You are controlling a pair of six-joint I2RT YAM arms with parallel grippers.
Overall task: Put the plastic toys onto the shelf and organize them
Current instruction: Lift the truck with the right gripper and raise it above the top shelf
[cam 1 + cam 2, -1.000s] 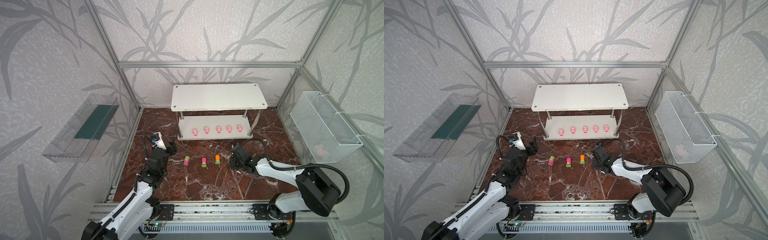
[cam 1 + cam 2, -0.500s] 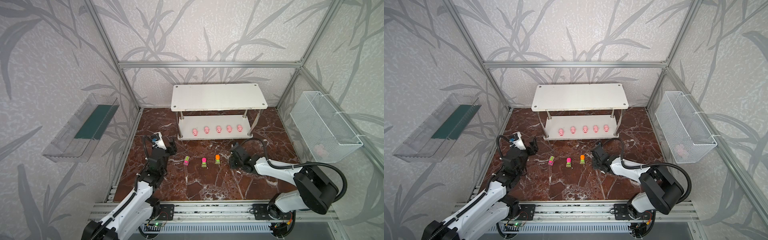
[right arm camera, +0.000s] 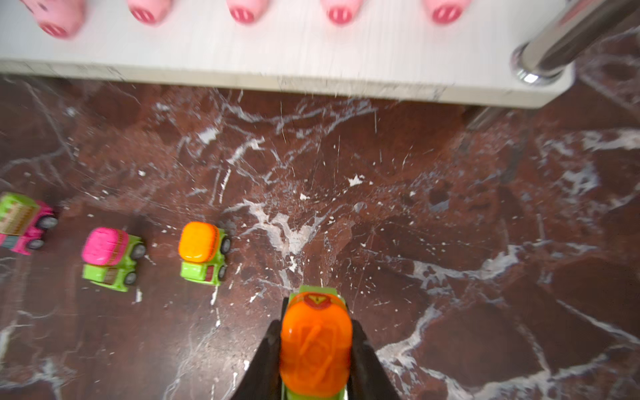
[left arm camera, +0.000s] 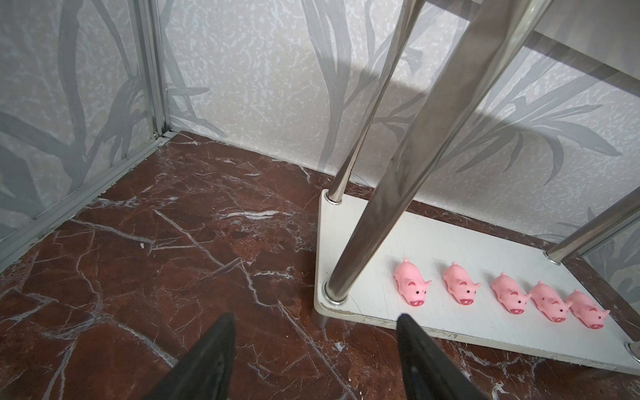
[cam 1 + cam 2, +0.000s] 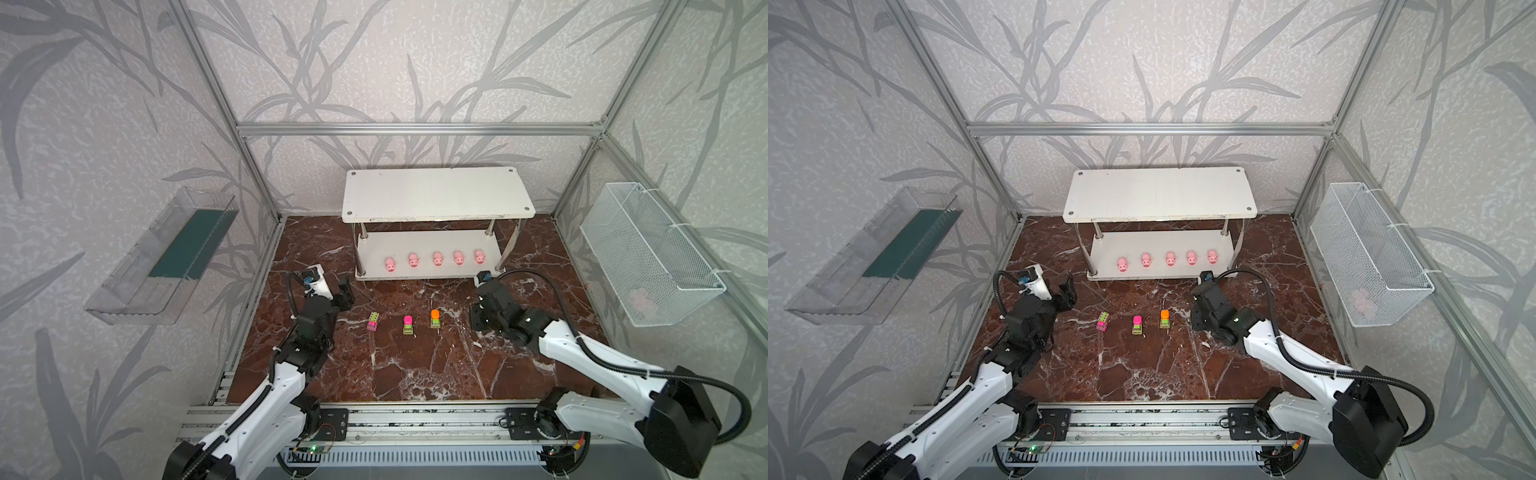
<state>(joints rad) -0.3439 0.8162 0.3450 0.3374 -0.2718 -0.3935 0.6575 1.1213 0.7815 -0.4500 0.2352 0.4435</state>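
The right gripper (image 3: 315, 325) pinches an orange-topped car (image 3: 315, 349), likely bound for the shelf (image 5: 436, 193); the left gripper (image 4: 315, 317) hangs spread.

The right hand (image 3: 315, 332) clamps an orange-topped green car (image 3: 315, 353); three more cars (image 3: 110, 258) stand on the table (image 3: 450, 225), five pigs (image 3: 247, 10) line the shelf (image 3: 311, 52)

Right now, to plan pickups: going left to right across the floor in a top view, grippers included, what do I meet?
From left: left gripper → pink car → pink-topped car → orange-topped car → right gripper, shut on the held car.
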